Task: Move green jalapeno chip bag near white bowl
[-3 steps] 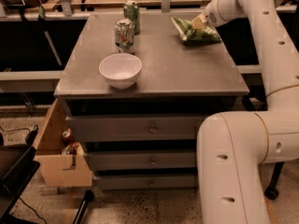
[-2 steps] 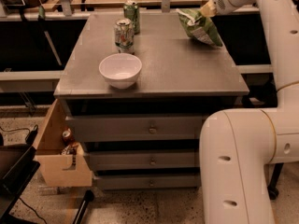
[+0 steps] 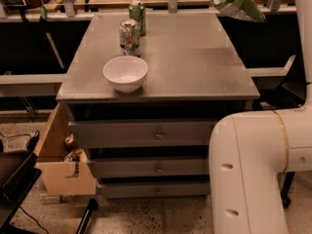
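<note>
**Bag up in the air at far right, bowl sitting near-left**

The robot's white arm (image 3: pixel 253 174) is taking up the near-right corner. One fat segment w/ a thin gold ring is bending across, and a slimmer link is running up the right edge to the top of the view.

The grey surface (image 3: pixel 195 67) is filling the middle. It is the top of a cabinet w/ three drawers (image 3: pixel 146 133) stacked below, each showing a small knob at its centre.

A brown cardboard box (image 3: pixel 58 165) is leaning against the cabinet's left side, low down. It is holding a few items, incl. a red can (image 3: pixel 71 142); the rest are too dim to name.

The green jalapeno chip bag (image 3: pixel 234 3) is hanging tilted at the far right, off the surface and level w/ its far-right corner. Its upper part is running out past the top edge of the view. It is well apart from the bowl, w/ most of the surface lying bare between them.

The gripper isn't showing. It is lying somewhere past the top edge where the bag is cut off, so I can't tell whether it is clamping the bag.

The white bowl (image 3: pixel 126 73) is sitting upright on the near-left part of the surface, close to the front edge.

Two cans are standing upright behind the bowl. A silvery can (image 3: pixel 129 35) is standing just beyond the bowl, and a green can (image 3: pixel 137 14) is standing farther back, near the far edge.
</note>
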Robot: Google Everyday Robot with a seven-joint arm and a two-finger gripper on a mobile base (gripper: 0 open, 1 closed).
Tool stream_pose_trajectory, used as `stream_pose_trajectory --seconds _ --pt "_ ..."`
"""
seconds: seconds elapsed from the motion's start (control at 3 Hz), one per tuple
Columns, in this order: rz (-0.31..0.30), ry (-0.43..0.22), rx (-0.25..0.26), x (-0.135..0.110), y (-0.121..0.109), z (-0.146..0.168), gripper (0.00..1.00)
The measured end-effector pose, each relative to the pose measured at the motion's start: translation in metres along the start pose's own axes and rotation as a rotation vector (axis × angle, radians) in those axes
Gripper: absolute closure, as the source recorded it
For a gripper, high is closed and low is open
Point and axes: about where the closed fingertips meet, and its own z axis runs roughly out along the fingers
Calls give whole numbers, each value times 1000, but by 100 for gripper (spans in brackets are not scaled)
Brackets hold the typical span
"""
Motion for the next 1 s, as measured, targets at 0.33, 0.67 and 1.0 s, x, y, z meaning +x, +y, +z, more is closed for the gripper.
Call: stream_pose_trajectory --seconds 0.33,0.67,1.0 --pt "23 162 -38 43 37 11 100" --pt "133 360 -98 134 79 33 100" --pt "275 500 -56 227 110 25 100"
